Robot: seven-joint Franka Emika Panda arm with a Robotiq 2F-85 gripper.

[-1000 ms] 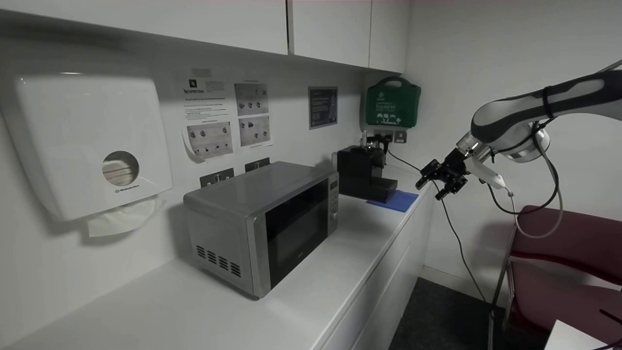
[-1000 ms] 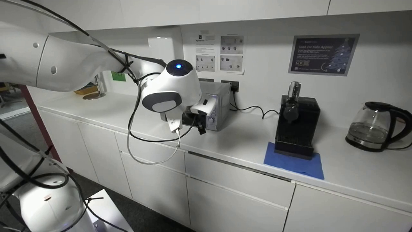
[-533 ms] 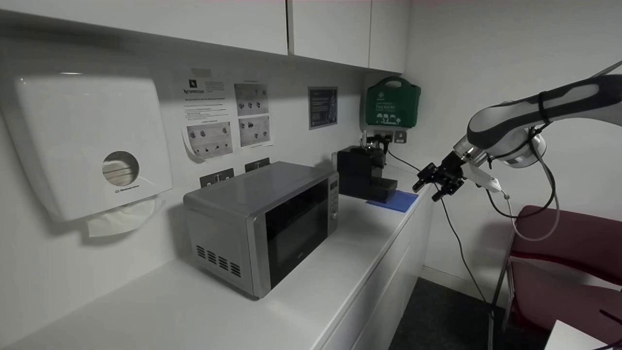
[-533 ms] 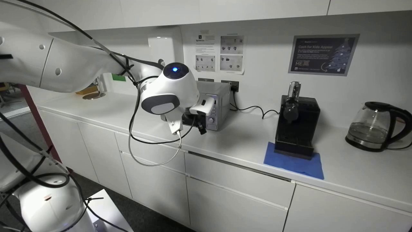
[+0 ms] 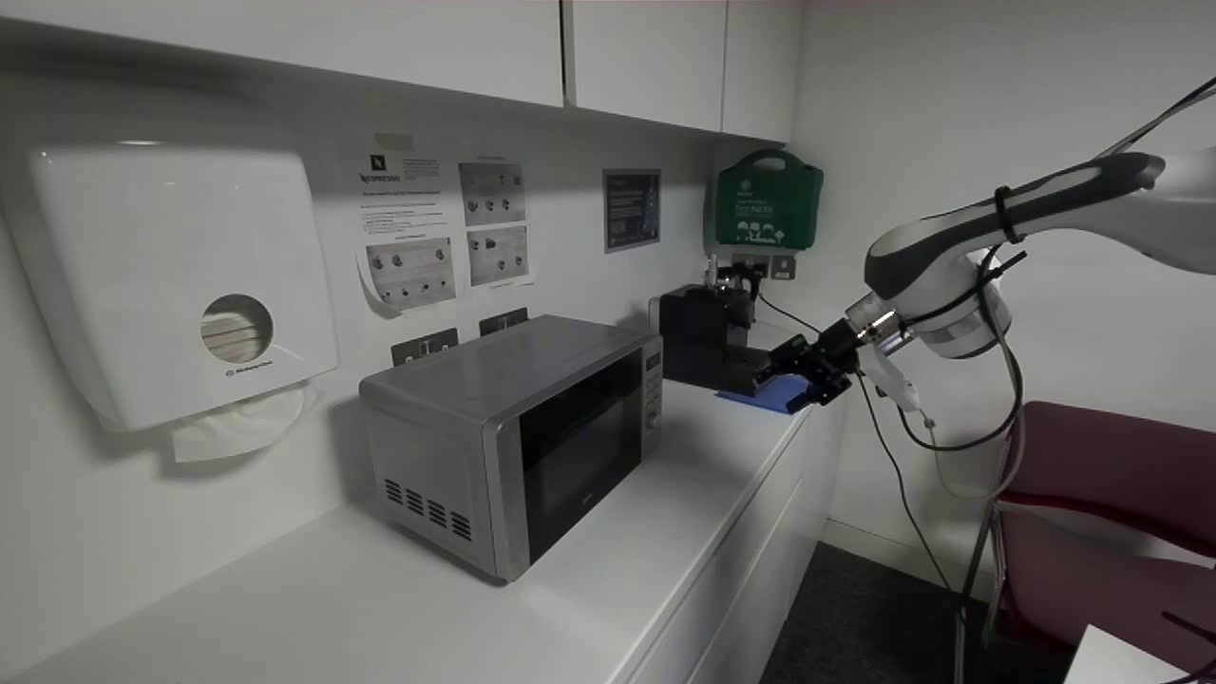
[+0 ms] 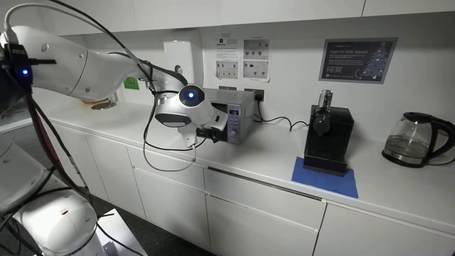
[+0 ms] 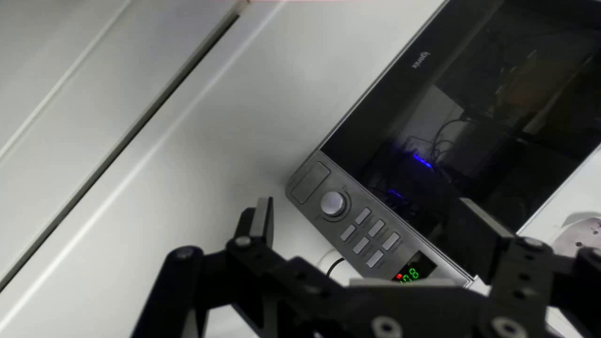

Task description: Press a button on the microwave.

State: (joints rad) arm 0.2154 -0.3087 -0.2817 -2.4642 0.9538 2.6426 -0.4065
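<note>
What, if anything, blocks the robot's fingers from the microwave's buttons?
Nothing visible: in the wrist view, the buttons show unobstructed between the spread fingers. The coffee machine stands beside the microwave, apparently off that path.

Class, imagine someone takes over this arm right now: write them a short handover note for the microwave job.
Gripper: open, empty, clear of the microwave.
Microwave: on the white counter, door shut, display lit; the button panel shows in the wrist view.
Done: nothing pressed, as far as these views show.
Left: reach the panel and press one of its buttons; the task doesn't say which. Shutting the gripper first may make aiming easier.
</note>
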